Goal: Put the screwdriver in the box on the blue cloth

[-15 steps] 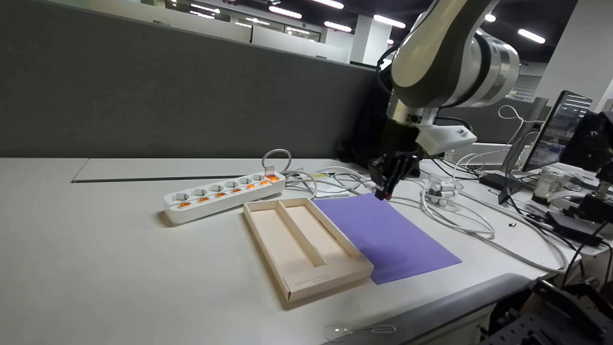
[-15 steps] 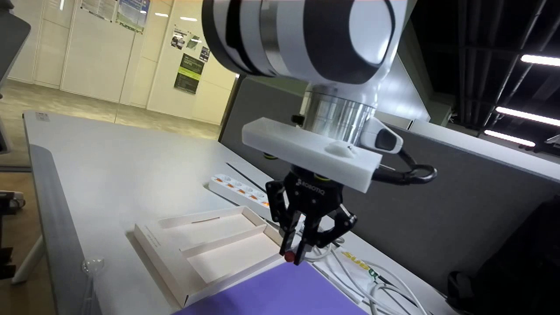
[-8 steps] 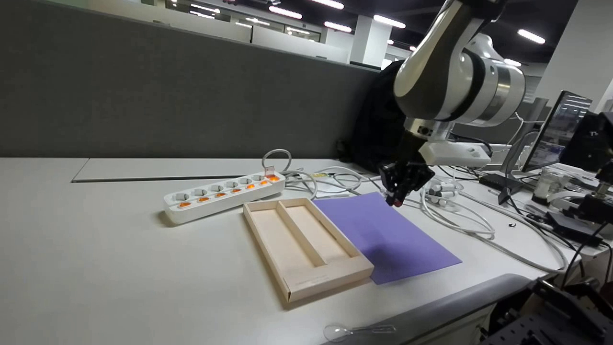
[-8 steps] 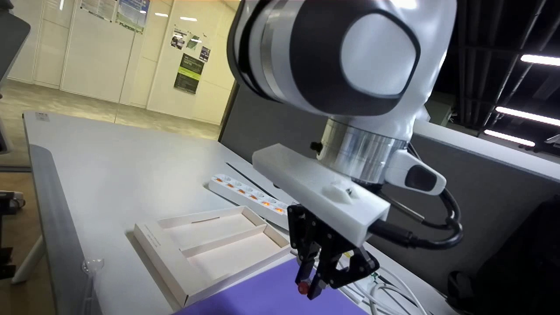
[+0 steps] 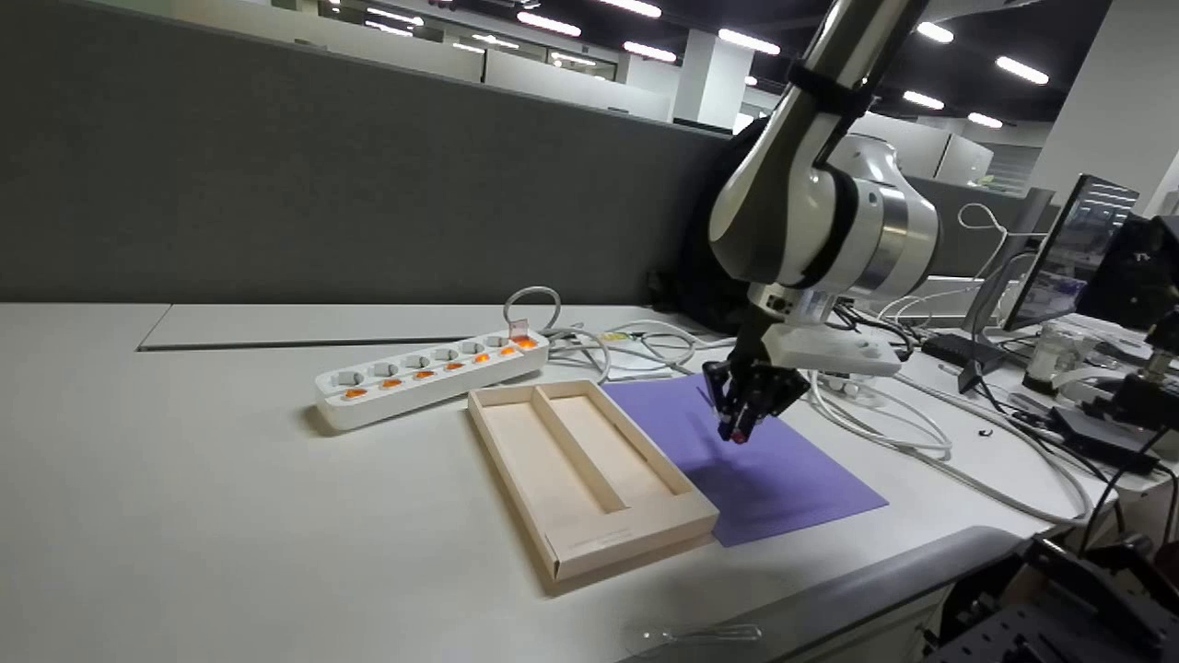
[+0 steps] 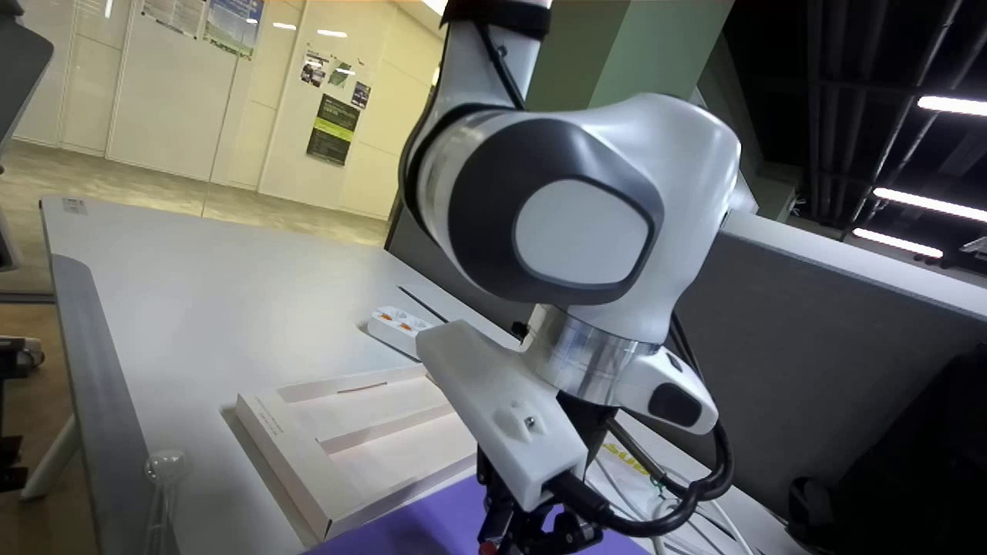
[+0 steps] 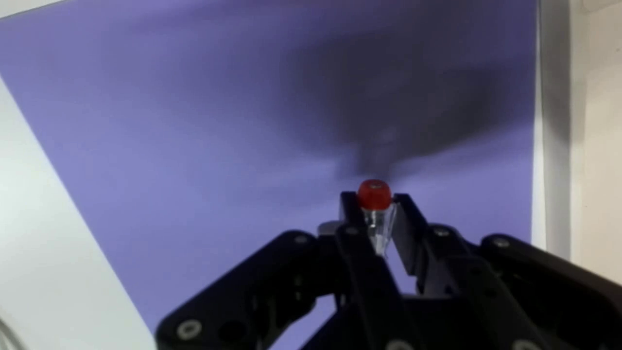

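The screwdriver [image 7: 374, 195] has a red handle end with a clear part behind it; its shaft is hidden. My gripper [image 7: 371, 206] is shut on it, the red end showing between the fingertips. In an exterior view the gripper [image 5: 734, 431] hangs above the blue-violet cloth [image 5: 811, 493], apart from it, with a small red spot of the screwdriver [image 5: 740, 438] at the tips. The shallow wooden box [image 5: 636, 529], with a lengthwise divider, lies beside the cloth. Its two compartments look empty. In the wrist view the box [image 7: 605, 146] shows at the right edge.
A white power strip [image 5: 433, 379] stands behind the box. White cables [image 5: 884, 433] lie behind and beside the cloth. A clear spoon-like piece [image 5: 709, 634] lies at the table's front edge. A grey partition [image 5: 368, 184] runs along the back, and a monitor [image 5: 1073, 253] stands to the side.
The arm has come down and forward, bringing the gripper lower over the cloth with the screwdriver still in it. The box and cloth have not moved.
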